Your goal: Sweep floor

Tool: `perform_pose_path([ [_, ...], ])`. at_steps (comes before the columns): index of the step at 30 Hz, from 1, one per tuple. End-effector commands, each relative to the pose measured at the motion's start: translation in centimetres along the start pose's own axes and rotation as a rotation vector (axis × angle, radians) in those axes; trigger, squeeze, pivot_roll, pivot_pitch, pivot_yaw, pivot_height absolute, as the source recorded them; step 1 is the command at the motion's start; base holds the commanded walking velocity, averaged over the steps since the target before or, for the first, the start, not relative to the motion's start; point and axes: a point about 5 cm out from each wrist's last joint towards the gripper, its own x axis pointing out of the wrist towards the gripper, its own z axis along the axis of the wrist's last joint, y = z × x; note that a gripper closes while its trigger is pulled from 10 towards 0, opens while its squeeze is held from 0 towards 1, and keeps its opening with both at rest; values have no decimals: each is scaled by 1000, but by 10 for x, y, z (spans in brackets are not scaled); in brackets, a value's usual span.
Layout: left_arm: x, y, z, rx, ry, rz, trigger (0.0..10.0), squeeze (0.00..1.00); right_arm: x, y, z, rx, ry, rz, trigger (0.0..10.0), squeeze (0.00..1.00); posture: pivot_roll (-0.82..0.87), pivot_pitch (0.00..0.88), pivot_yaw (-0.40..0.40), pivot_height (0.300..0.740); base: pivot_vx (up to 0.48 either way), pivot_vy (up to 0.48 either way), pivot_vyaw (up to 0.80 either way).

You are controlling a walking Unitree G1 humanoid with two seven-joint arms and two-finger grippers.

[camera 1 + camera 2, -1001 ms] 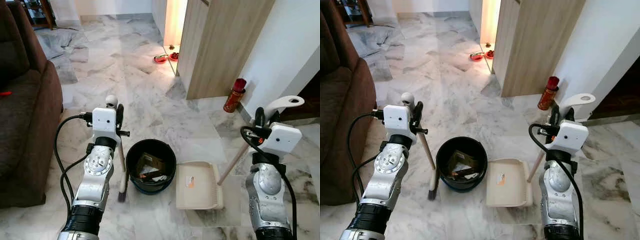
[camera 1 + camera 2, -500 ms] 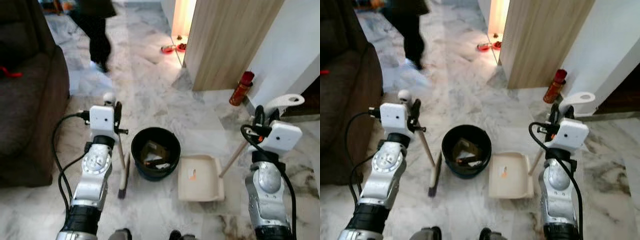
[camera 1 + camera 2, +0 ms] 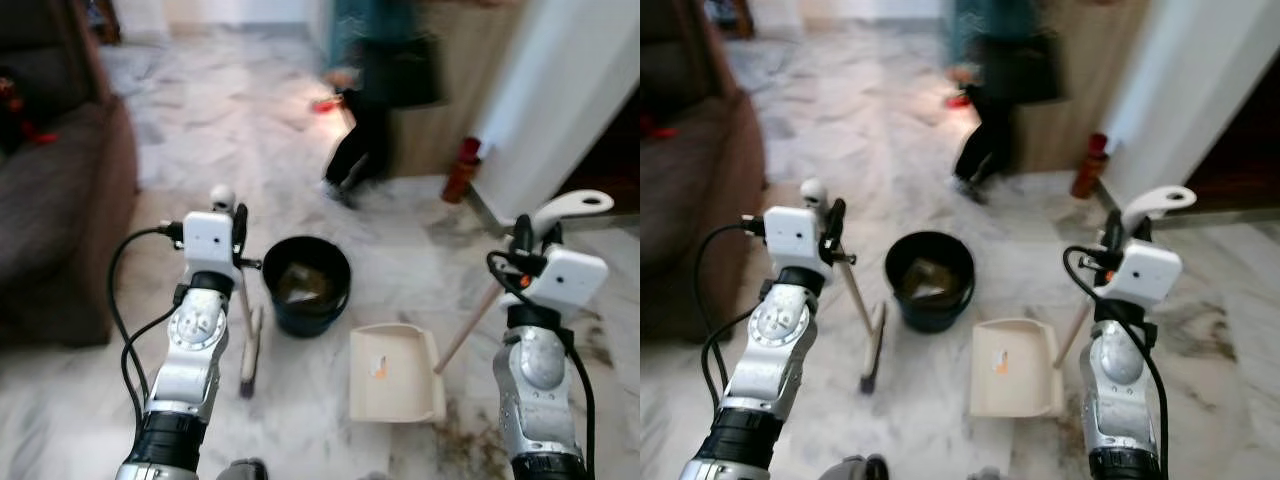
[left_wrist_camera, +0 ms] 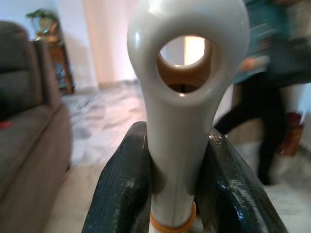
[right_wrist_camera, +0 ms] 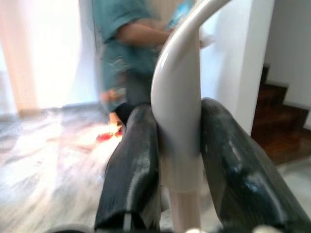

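Note:
My left gripper is shut on the cream handle of a broom, whose head rests on the marble floor left of a black bucket. The bucket holds some litter. My right gripper is shut on the curved handle of a cream dustpan. The pan lies flat on the floor, just right of the bucket and in front of it. A small orange-and-white sticker is stuck to the pan.
A blurred person in a teal top walks past beyond the bucket, near the wooden cabinet. A brown sofa runs along the left. A red bottle stands by the white wall on the right. Dark stairs are at the far right.
The camera has swung, so the whole scene shifted. The person has crossed from the far left to the middle right. Both grippers keep their hold on the handles.

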Motion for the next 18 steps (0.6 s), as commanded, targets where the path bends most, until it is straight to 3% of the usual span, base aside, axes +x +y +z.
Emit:
perform_pose_path([
  [1, 4, -4, 13, -1, -60, -18, 10000, 0, 5, -4, 13, 9, -68, -18, 10000, 0, 83, 96, -64, 740, -300, 0, 0],
  [9, 4, -4, 13, -2, -60, -21, 10000, 0, 4, -3, 12, 13, -66, -14, 10000, 0, 84, 84, -64, 740, -278, 0, 0],
  [18, 5, -5, 12, -4, -57, -24, 10000, 0, 4, 0, 12, 22, -68, -8, 10000, 0, 80, 83, -61, 740, 0, 0, 0],
])
